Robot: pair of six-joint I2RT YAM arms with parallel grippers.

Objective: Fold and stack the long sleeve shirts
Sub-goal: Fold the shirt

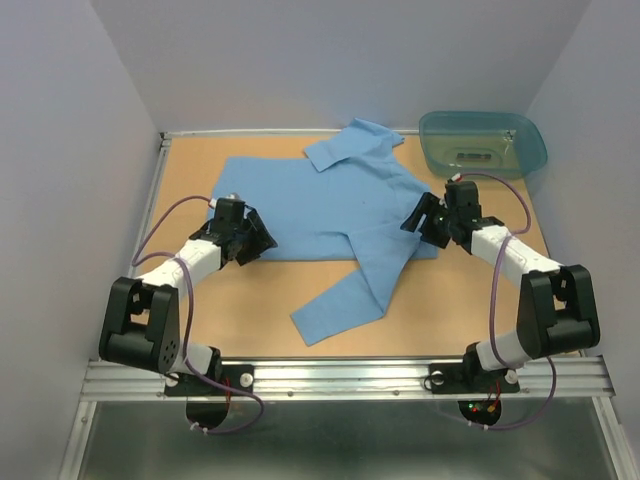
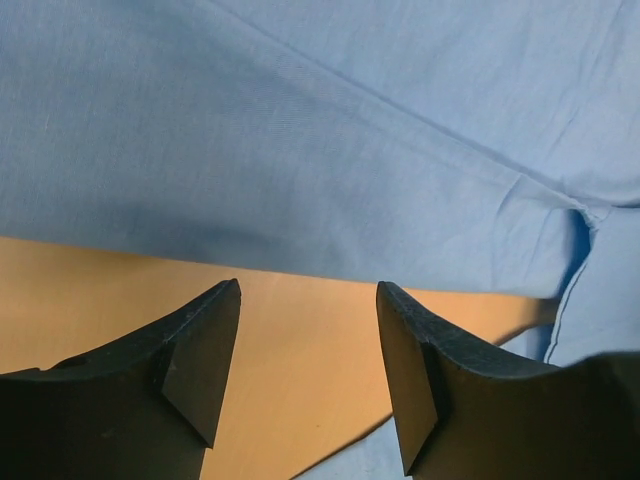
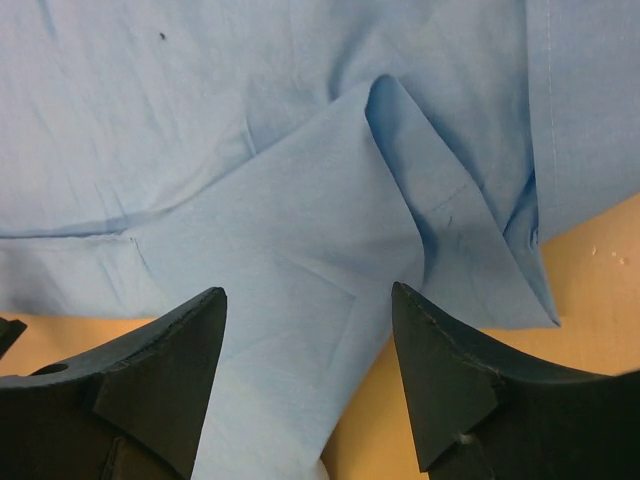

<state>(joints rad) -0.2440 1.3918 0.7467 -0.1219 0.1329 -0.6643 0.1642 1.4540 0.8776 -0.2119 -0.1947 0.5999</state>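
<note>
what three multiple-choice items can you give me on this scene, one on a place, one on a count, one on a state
1. Where on the table does the teal tub sit?
A) far left corner
B) far right corner
C) near edge, between the arm bases

2. How many shirts lie on the table?
A) three
B) two
C) one

3. How do the left gripper and the right gripper stand?
A) both open, holding nothing
B) both shut on cloth
C) left open, right shut on a sleeve

Key:
1 B, the top view shows the tub at the far right corner.
2 C, only one light blue garment is spread on the wood.
3 A, each wrist view shows a clear gap between the fingers with nothing pinched.
</note>
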